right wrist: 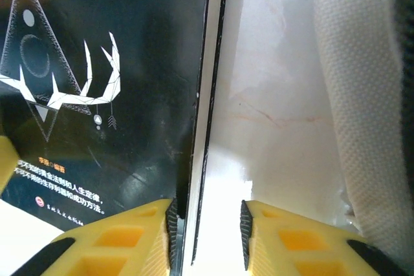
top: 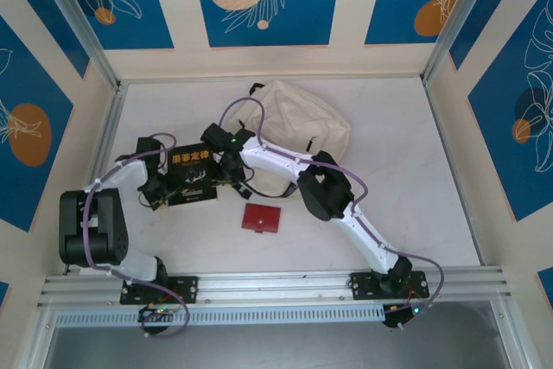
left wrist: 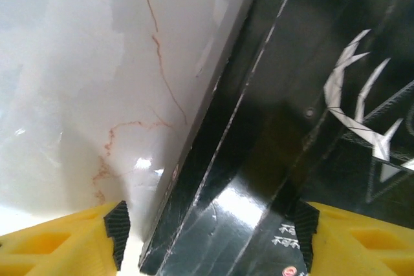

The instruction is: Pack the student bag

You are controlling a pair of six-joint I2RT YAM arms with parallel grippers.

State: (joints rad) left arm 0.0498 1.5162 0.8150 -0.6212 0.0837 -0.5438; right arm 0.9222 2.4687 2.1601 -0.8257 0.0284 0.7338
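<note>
Top external view puts the student bag (top: 302, 118) toward the far side of the table (top: 415, 196), with a black book (top: 192, 175) lying near and left of it. The left gripper (left wrist: 210, 234) straddles the book's left edge and the right gripper (right wrist: 207, 231) its right edge. Both sets of jaws stand apart, neither clamped. The step in hand looks like grasping the book; next, the jaws must close before it is lifted toward the bag

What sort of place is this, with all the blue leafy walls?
Probably a robot test booth: two robot arms bolted to a metal rail at the near edge of the table, blue leaf-print panels walling it in, and a student bag, black book and small red case laid out.
</note>
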